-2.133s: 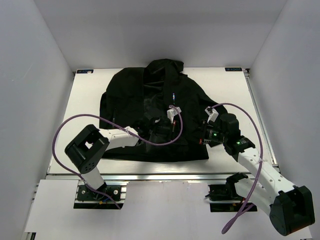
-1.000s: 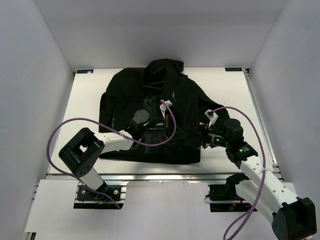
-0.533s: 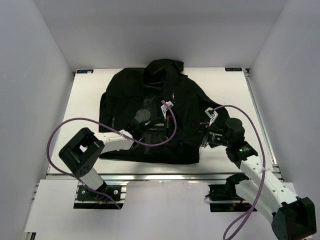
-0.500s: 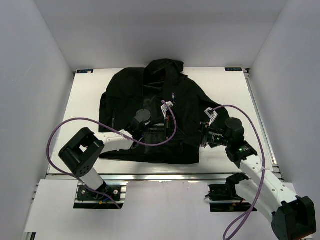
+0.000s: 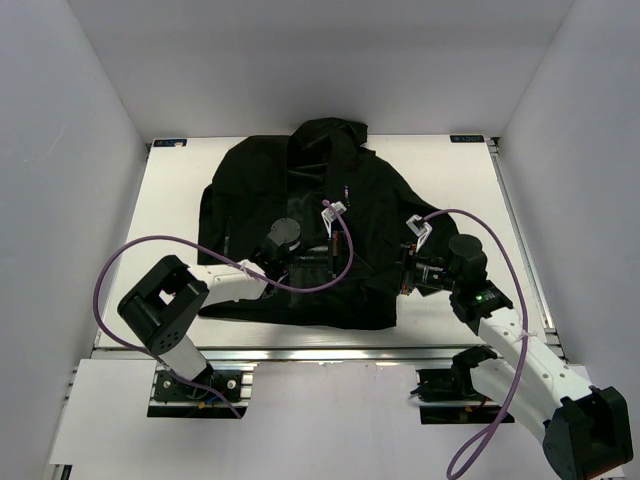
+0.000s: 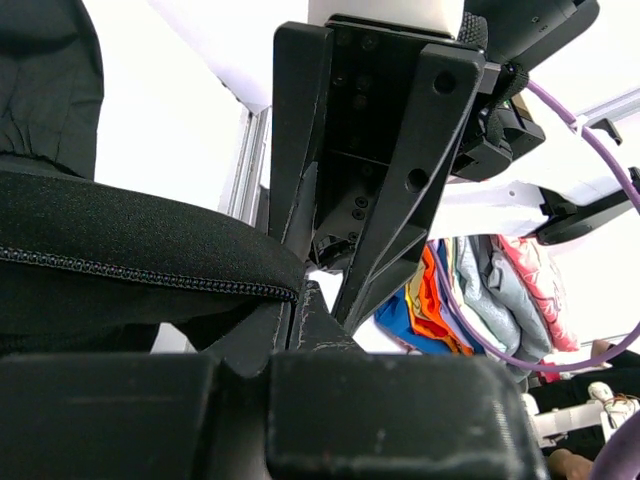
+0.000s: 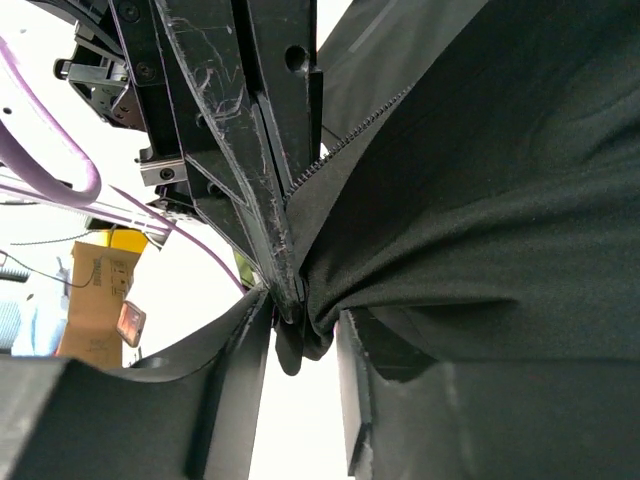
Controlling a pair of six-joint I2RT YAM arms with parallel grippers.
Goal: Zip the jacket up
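**Two grippers pinch the front of the jacket**

The jacket lies flat in the middle of the white table. Its hood is at the far end and its bottom edge is near the arms. It is big, black and soft, with folds and bumps in the cloth. A tiny light mark shows on the chest. The front looks a bit open near the top. The cloth is so dark that I cannot tell how far the zip is done up.

The left gripper sits low on the front, near the middle. Its own camera shows it squeezed tight on a cloth edge with a row of zip teeth.

The right gripper is low down at the jacket's right side. It is clamped on a bunch of cloth too, and zip teeth run close by it.

I think one gripper holds the cloth tight so it does not slide. The other one is there to work the zip. Flat, tight cloth should help a zip run without sticking.
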